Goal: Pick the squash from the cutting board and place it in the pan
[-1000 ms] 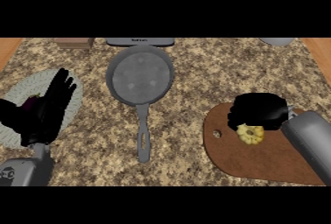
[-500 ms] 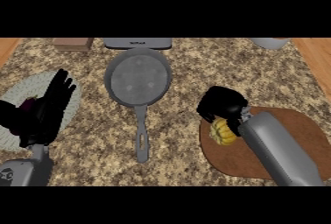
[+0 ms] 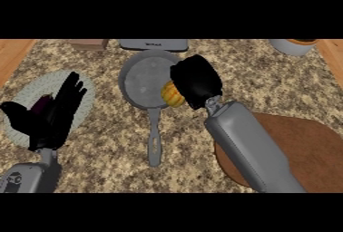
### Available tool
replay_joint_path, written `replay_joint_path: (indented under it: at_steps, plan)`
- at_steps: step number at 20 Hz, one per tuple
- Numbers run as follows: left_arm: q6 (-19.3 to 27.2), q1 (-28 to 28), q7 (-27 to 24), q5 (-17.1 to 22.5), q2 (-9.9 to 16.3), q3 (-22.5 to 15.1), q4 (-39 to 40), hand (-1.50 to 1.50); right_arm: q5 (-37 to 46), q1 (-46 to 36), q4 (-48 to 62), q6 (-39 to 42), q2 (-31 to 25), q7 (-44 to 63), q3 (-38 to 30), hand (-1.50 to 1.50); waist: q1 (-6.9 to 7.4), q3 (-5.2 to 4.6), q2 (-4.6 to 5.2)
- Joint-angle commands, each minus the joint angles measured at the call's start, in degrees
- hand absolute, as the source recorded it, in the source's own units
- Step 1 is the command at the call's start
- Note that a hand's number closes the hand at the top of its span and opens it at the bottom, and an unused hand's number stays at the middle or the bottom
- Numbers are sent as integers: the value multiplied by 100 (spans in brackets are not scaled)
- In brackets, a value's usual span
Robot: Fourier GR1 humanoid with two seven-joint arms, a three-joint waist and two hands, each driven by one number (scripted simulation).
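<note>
Resting open at the near left over a pale plate (image 3: pixel 20 97), fingers up: the left robot hand (image 3: pixel 50 115). Farther in, past the bare cutting board (image 3: pixel 301 145): right robot hand (image 3: pixel 195 81) clamped on the squash (image 3: pixel 172 94). Yellow, ribbed, peeking out leftward, poised above the pan (image 3: pixel 142 80) rim, apparently ready for release.

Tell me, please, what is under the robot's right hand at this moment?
The right hand curls round the yellow squash, held over the right rim of the grey pan. Only the squash's left part shows; the rest, and the pan's rim below, are covered by the hand.
</note>
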Motion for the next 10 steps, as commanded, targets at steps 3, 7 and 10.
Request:
replay_joint_path:
  at_steps: [3, 7, 10]
  plan:
    - [-125, -282, 39, 13, -63, -161, 40, 0, 24, -1000, -224, -235, 200, 2327, 271, 150, 434, 21, 127]
    - [-60, -394, 23, -110, -257, -383, 115, 0, -292, -1625, -67, -356, 204, 3795, 486, 150, 595, 27, 218]
    - [-184, -440, -32, -152, -231, -492, 92, 0, -526, -2097, 269, -661, 205, 4731, 551, 150, 719, 27, 281]
